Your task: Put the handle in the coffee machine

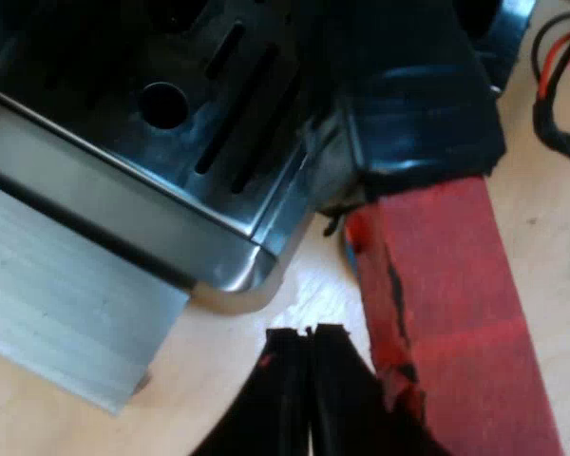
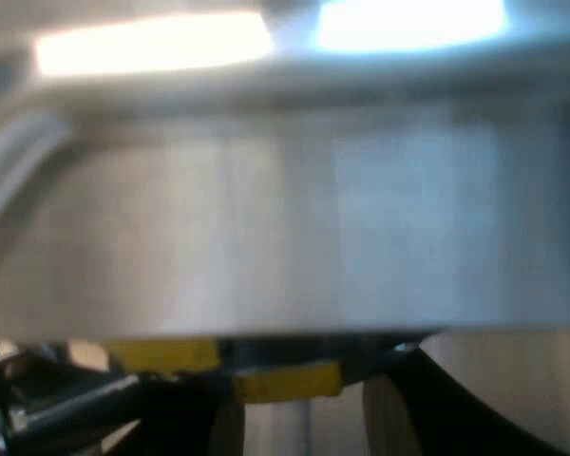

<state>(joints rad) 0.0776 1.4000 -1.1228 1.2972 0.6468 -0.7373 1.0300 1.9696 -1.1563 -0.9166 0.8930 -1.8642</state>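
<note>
On the pale tabletop point(image 1: 218, 380) the handle point(image 1: 446, 313) runs eleven-to-five, at two o'clock of the left gripper point(image 1: 311, 334), fingers closed, empty.

You have bright, warm light on the bench point(image 1: 233, 342). The espresso machine point(image 1: 161, 214) carries a sheen along its steel edge. In your right wrist view, two glare patches wash out the metal panel point(image 2: 285, 237); shadow lies under it.

A coffee bench: a steel espresso machine point(image 1: 95, 237) with slotted drip tray point(image 1: 204, 104) on a pale wooden tabletop point(image 1: 218, 380), just past the fingers point(image 1: 347, 399) of the left gripper point(image 1: 310, 334).
</note>
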